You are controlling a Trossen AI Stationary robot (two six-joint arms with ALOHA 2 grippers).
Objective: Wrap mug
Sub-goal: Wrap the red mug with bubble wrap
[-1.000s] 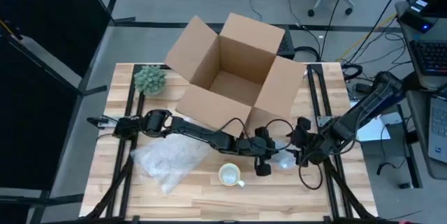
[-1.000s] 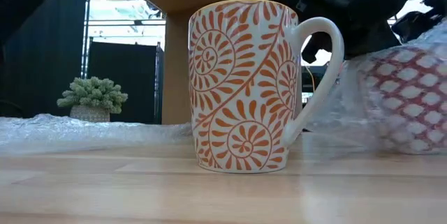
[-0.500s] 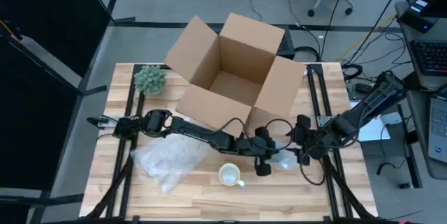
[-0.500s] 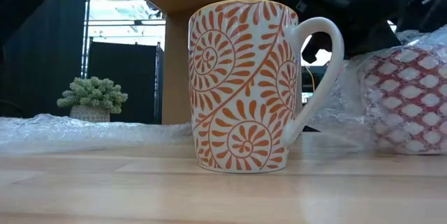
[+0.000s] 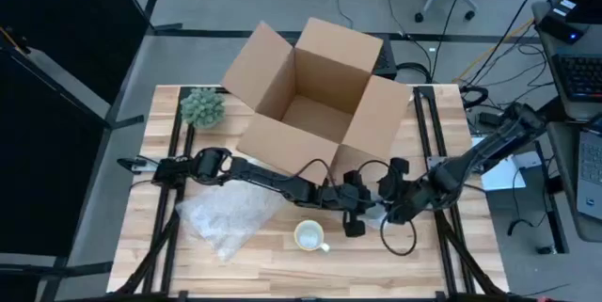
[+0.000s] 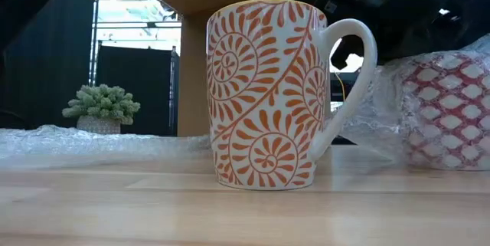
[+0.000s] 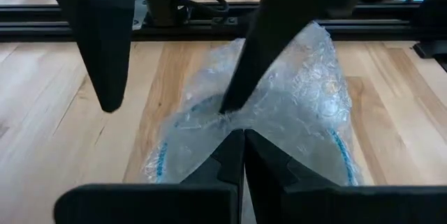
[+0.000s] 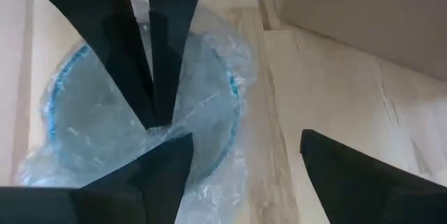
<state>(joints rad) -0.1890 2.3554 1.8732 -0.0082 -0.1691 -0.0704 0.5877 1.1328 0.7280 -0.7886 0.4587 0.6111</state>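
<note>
A mug wrapped in bubble wrap (image 5: 376, 214) (image 6: 444, 108) stands on the table to the right of a bare white mug with orange spirals (image 5: 310, 236) (image 6: 276, 93). My left gripper (image 7: 244, 140) (image 5: 357, 219) reaches in from the table's left and is shut on the wrap over the wrapped mug. My right gripper (image 8: 246, 137) (image 5: 388, 206) comes from the right and is open. One of its fingers is at the same gather of wrap; the other stands over bare table. A loose sheet of bubble wrap (image 5: 226, 217) lies flat on the table at the left. My left gripper pinches a bunched gather of bubble wrap (image 7: 225, 121) on top of the wrapped mug between its two shut fingers, slanting down from the table's left. The mug stays on the table. My right gripper touches that gather with the tip of one finger (image 7: 237, 84), slanting down from the right.
An open cardboard box (image 5: 315, 95) stands at the back middle, close behind both grippers. A small green plant (image 5: 200, 106) sits at the back left. Black rails (image 5: 428, 133) run along both table sides. Bare wood lies along the near edge.
My right gripper has moved toward the table's left, closing in on the wrapped mug until one finger meets the gather of wrap. The wrap's loose edge beside the bare mug has drawn in a little. My left gripper has kept its hold.
</note>
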